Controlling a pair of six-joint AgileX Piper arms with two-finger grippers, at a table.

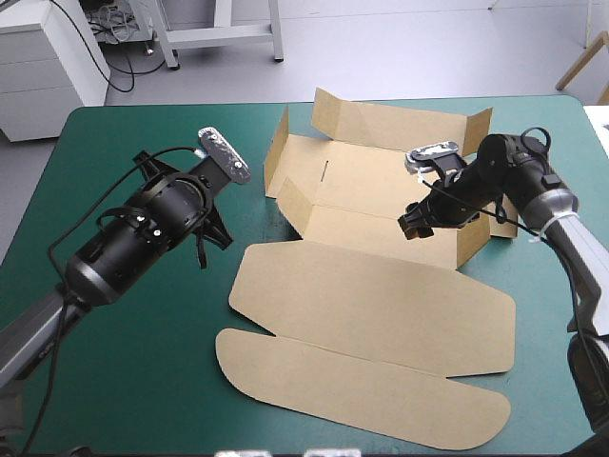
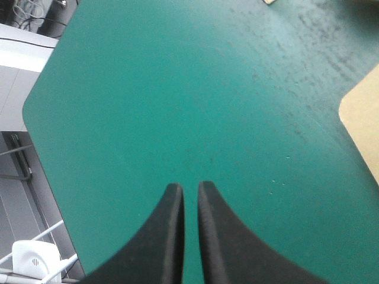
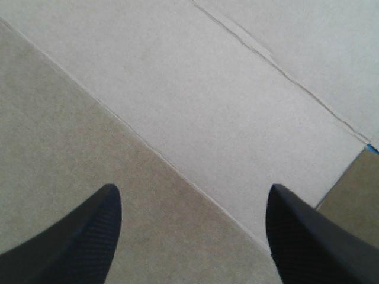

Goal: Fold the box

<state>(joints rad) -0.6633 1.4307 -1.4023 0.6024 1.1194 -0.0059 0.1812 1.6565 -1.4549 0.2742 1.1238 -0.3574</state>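
The brown box (image 1: 371, 276) lies mid-table as an open tray with its walls partly raised at the far side and the lid (image 1: 371, 352) flat toward the near edge. My right gripper (image 1: 411, 227) hovers over the tray's right part, close to the front wall, fingers open; in its own view the right gripper (image 3: 192, 201) has only brown board (image 3: 195, 112) with fold creases ahead. My left gripper (image 1: 217, 238) hangs over bare cover left of the lid. In the left wrist view the left gripper (image 2: 190, 188) is shut on nothing, a lid corner (image 2: 362, 121) off to one side.
The teal-green cover (image 1: 143, 362) is bare to the left of the box and along the right edge. The table's rounded corner (image 2: 35, 100) lies off to the left of the left gripper, with white furniture beyond it.
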